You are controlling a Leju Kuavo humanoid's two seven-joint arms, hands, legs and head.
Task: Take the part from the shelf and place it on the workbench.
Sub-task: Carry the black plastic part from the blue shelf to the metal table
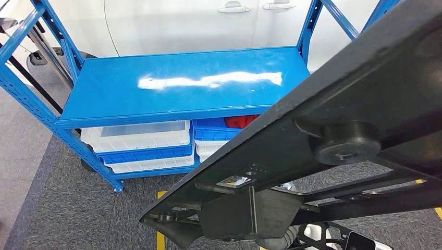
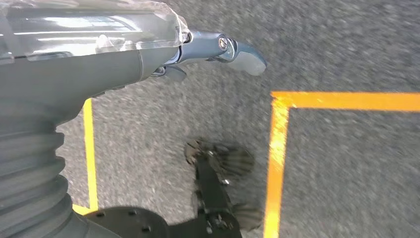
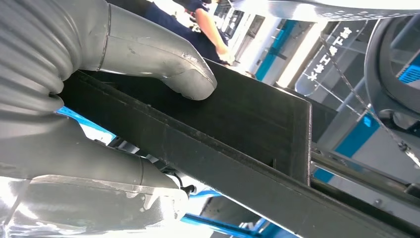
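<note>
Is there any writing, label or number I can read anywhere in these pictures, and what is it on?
No text reads clearly.
Banner in the right wrist view: a line of characters, too blurred and tilted to read.
Black part held by the right hand: a small pale patch, no legible text.
Blue shelf and bins: no writing.

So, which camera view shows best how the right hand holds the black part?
The right wrist view: the right hand grips the part, thumb pressed on its flat face. The head view shows the part large but not the grip. The left wrist view looks at the floor.
</note>
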